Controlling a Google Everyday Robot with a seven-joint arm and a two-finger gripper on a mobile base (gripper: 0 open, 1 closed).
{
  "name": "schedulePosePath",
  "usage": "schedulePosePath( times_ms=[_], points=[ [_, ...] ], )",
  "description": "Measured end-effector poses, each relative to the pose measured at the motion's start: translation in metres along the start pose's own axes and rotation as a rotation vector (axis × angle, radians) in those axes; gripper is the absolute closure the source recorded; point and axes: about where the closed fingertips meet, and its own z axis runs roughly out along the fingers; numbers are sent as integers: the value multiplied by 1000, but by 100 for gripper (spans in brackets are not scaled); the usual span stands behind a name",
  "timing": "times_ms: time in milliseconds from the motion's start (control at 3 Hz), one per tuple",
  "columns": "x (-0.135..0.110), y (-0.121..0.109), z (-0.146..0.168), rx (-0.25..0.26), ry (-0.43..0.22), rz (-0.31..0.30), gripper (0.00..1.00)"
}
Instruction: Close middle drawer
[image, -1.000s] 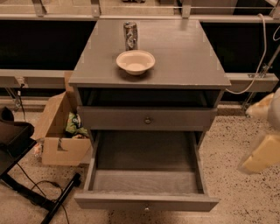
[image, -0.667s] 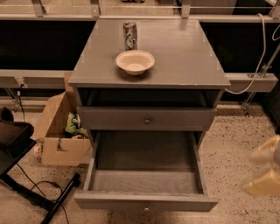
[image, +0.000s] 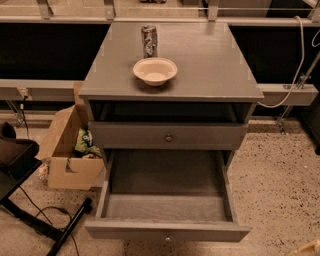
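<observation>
The grey cabinet (image: 210, 75) stands in the middle of the camera view. Its middle drawer (image: 167, 231) is pulled far out toward me, and its deep box is empty. A small round knob (image: 167, 239) sits low on the drawer's front. The top drawer (image: 168, 136) above it is nearly shut, with a dark gap over it. The lowest drawer is hidden under the open one. Of my gripper (image: 309, 248), only a cream sliver shows at the bottom right corner, to the right of the drawer front and apart from it.
A cream bowl (image: 155, 70) and a metal can (image: 149, 40) stand on the cabinet top. An open cardboard box (image: 67, 150) holding a green packet stands on the floor at the left. Black stand legs (image: 60, 227) and a cable lie at the lower left. A white cable (image: 300, 60) hangs at the right.
The cream arm part at the right has dropped down and now only shows at the bottom right corner. The drawers, bowl and can have not moved.
</observation>
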Motion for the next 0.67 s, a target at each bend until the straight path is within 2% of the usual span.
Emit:
schedulePosePath(
  times_ms=[333,667],
  points=[
    [31,20,35,-6,-14,69,100],
    [52,33,67,-4,-16,119,100]
  ],
)
